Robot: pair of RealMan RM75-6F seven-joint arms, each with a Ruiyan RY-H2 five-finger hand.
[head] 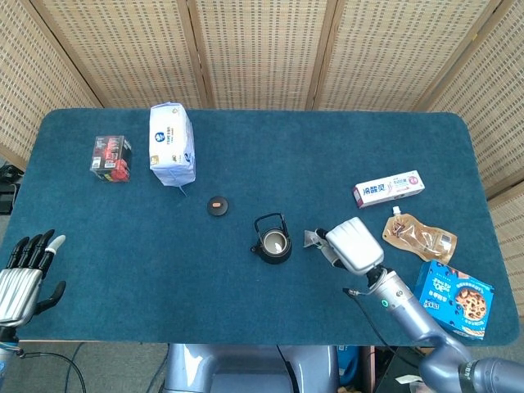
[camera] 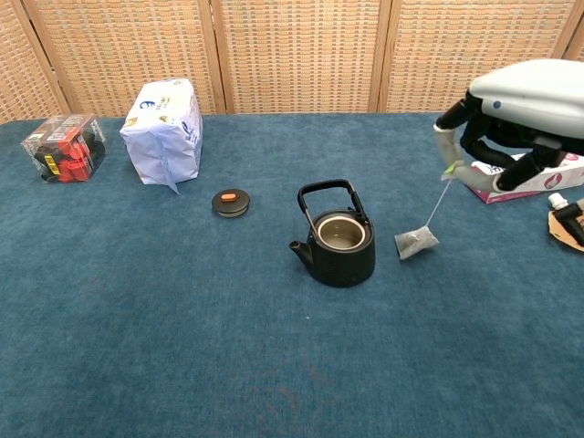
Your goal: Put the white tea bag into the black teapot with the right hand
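Beside rounded black teapot [camera: 341, 243], pyramid tea bag [camera: 416, 244]

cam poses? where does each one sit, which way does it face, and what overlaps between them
Head view: high above the near table edge, looking steeply down on the whole table; shows the left hand at lower left, the right hand and its forearm.
Chest view: low at the near edge, facing down at a slant across toward the wicker screens; only the right hand shows.
Shared: black teapot, its lid, white tea bag on the table with its string drawn up to the right hand, white pack.
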